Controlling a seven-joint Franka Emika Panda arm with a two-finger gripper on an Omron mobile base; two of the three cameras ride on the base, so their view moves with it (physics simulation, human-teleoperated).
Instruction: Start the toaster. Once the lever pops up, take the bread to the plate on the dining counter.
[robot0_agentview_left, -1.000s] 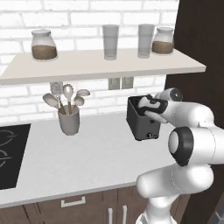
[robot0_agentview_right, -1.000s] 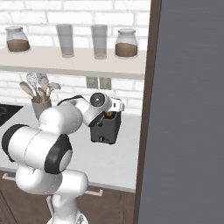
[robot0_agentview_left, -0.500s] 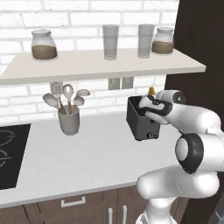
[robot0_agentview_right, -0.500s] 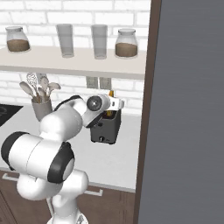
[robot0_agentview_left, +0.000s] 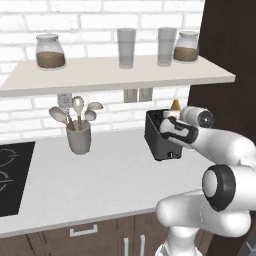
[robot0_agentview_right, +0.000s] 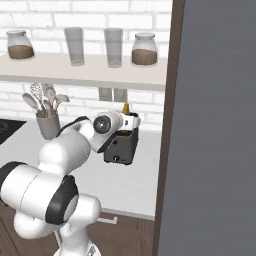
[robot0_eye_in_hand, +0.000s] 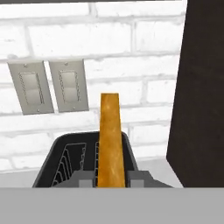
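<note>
Gripper (robot0_eye_in_hand: 111, 177) grips bread (robot0_eye_in_hand: 109, 140) at toaster's top, near cabinet (robot0_eye_in_hand: 203, 87).

Over the last second the white arm's hand (robot0_eye_in_hand: 111, 177) has stayed at about the same height, right at the top of the small boxy dark grey-black toaster (robot0_agentview_left: 162, 137). The square slice of light tan bread with a darker brown crust (robot0_eye_in_hand: 109, 140) has come up: a second ago it was hidden at the toaster's top, half a second ago a small orange tip showed above the hand, and now it stands upright and edge-on between the fingers, its top edge peeking above the arm (robot0_agentview_left: 175, 104) and its lower part still down in the slot. The arm's elbow has also swung lower and farther toward the robot's right in the left base view.
</note>
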